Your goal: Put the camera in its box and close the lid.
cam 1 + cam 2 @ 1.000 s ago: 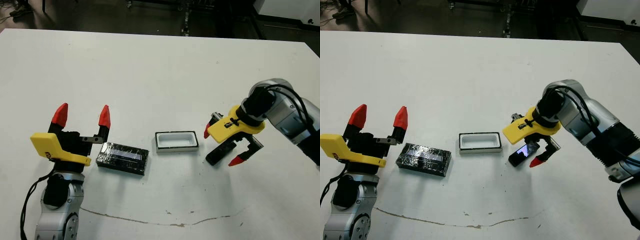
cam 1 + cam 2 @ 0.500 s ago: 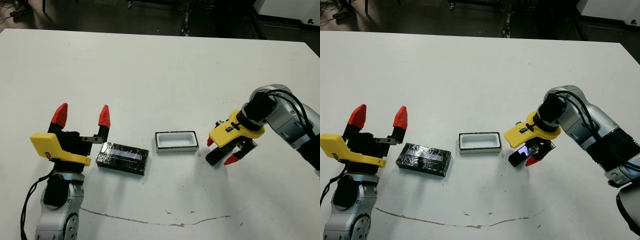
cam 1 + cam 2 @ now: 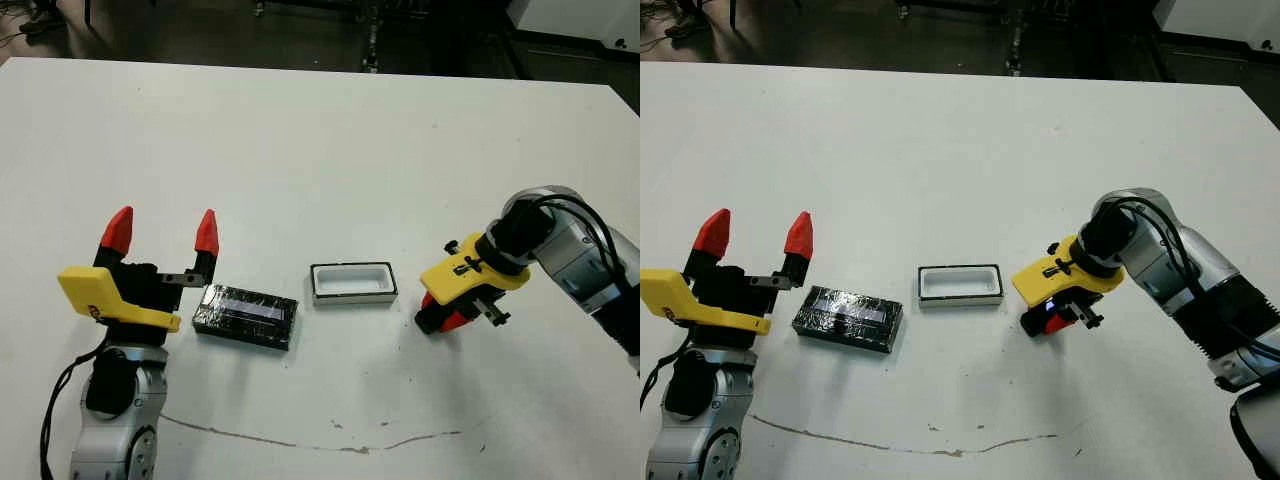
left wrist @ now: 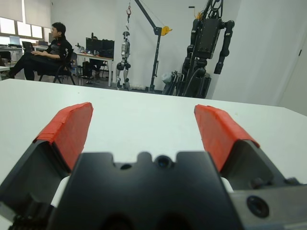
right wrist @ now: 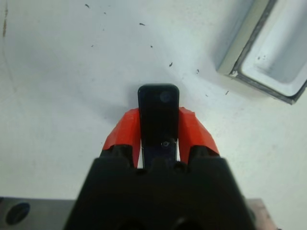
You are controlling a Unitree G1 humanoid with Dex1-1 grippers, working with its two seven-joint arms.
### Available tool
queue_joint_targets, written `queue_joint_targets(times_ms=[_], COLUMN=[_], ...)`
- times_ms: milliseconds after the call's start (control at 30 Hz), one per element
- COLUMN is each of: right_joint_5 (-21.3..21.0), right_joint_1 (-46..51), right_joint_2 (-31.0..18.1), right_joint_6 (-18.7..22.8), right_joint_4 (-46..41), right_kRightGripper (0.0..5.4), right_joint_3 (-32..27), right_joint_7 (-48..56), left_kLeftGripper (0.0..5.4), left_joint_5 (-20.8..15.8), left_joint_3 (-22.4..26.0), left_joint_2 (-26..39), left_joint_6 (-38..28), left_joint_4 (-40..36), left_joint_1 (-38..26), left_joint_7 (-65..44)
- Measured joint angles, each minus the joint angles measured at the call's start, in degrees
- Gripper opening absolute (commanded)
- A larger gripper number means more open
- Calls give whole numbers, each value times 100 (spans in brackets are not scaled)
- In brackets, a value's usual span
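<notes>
The camera, a small black slab, lies on the table right of its box, a shallow tray with a white lining. My right gripper is shut on the camera, one red finger on each long side, low at the table. The camera's free end sticks out past the fingertips. The lid, a glossy black rectangle with a pale stripe, lies flat left of the box. My left gripper stands open just left of the lid, fingers up, holding nothing.
The white table stretches far behind the objects. A thin dark line runs across its front part. In the left wrist view a person sits at a desk beyond the table, with robot stands nearby.
My right gripper's fingers, open around the camera a second ago, have come together on it. The left arm, lid and box have not moved.
</notes>
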Motion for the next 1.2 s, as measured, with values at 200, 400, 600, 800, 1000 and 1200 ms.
queue_joint_targets(times_ms=[200, 400, 600, 800, 1000, 1200], right_joint_5=[-74, 18, 435, 935, 1274, 1663], right_joint_1=[163, 354, 218, -243, -575, -685], right_joint_2=[17, 80, 161, 289, 361, 696], right_joint_6=[83, 82, 521, 1327, 2365, 2768], right_joint_4=[-147, -134, 91, 249, 267, 522], right_kRightGripper=[166, 166, 166, 166, 166, 166], right_joint_3=[-198, -550, -1190, -1805, -1961, -2006], right_joint_7=[-177, -596, -897, -1067, -1065, -1068], left_kLeftGripper=[540, 540, 540, 540, 540, 540], left_joint_5=[2, 2, 12, 11, 36, 34], left_joint_3=[-1, -3, -6, -15, -22, -27], left_joint_2=[0, 0, 0, -1, 0, -1], left_joint_6=[-12, -14, -15, -29, -41, -49], left_joint_4=[0, 0, 1, 1, 1, 1], left_joint_1=[1, 5, 13, 17, 23, 30], left_joint_7=[-1, -1, -1, -1, -1, -1])
